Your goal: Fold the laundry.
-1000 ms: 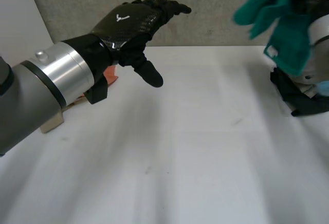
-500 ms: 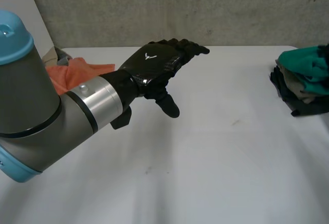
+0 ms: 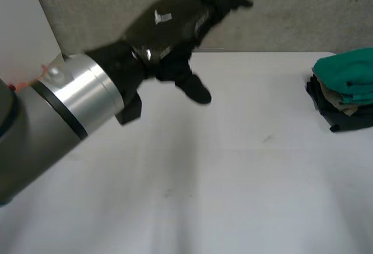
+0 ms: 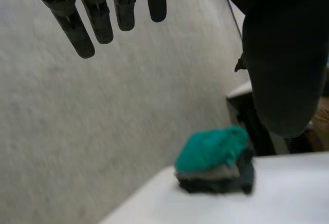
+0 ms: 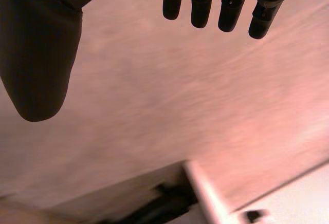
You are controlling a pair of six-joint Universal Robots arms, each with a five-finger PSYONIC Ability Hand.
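Hovering left hand (image 3: 169,24), right hand (image 5: 41,54), straight-fingered, gripping nothing. Noting folded pile (image 3: 344,88) at 3 o'clock. Probably sitting between items; needing to reach for another.

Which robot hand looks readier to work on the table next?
Probably the left robot hand: it hovers open above the white table. The right robot hand, open too, faces a wall.

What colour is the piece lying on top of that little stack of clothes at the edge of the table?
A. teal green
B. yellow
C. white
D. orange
A: in the head view a teal green cloth lies uppermost on the stack.
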